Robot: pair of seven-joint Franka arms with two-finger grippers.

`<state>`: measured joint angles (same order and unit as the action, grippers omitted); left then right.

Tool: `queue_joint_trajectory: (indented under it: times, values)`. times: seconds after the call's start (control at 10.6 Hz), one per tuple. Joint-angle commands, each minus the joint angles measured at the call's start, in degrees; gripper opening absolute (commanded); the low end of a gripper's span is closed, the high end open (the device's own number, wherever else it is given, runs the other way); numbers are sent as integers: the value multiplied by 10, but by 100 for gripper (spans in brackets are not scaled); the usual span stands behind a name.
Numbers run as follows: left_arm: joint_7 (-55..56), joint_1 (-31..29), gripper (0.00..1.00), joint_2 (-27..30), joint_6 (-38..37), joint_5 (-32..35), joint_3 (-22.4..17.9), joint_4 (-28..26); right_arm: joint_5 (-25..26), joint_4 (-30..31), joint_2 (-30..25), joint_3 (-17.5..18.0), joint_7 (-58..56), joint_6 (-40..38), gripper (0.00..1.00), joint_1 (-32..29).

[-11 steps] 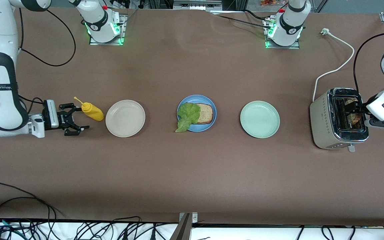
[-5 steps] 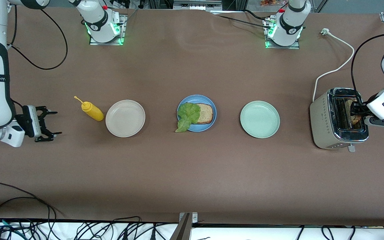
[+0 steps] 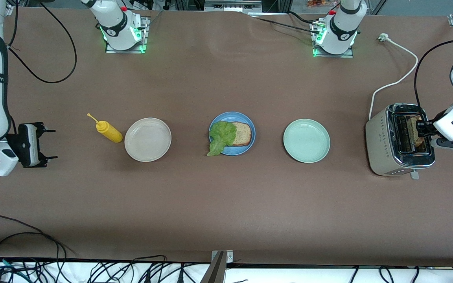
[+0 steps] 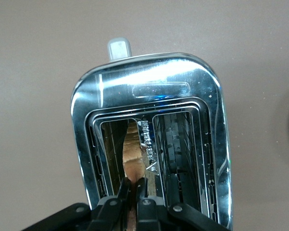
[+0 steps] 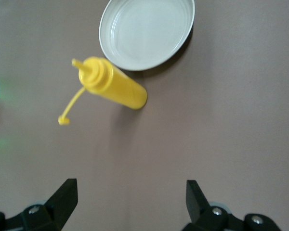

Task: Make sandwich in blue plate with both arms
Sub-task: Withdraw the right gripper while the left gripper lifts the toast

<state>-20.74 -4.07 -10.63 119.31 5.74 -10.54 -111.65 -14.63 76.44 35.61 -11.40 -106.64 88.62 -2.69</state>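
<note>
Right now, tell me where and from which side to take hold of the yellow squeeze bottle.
Grip the yellow squeeze bottle across the middle of its round body, coming straight down from above. It lies on its side beside the beige plate, so the body is the widest even part; the thin nozzle and dangling cap would likely slip. The right tool, open at the right arm's end of the table, is probably best placed.

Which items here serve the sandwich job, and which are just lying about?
In use:
blue plate
bread slice and lettuce on it
toast in toaster, pinched by left end effector

Idle:
yellow bottle
beige plate
green plate
</note>
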Motion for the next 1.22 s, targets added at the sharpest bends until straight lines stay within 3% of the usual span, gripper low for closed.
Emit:
queue_joint_trajectory:
  times: [0.0,0.28,0.66,0.85,1.13]
  values:
    - [-7,5,0,10,-15,13,-4,15,39,-7,-51,-1,153,-24,100,57]
    - [-3,11,0,10,-23,2,-3,46,144,72,-155,28,452,-21,100,91]
    - [-1,13,0,17,-43,-8,0,109,208,178,-265,68,778,-13,100,88]
    - [0,16,0,17,-73,-37,2,150,211,212,-312,78,897,-12,100,88]
    - [2,20,0,18,-133,-68,6,200,167,215,-366,77,1065,-1,100,68]
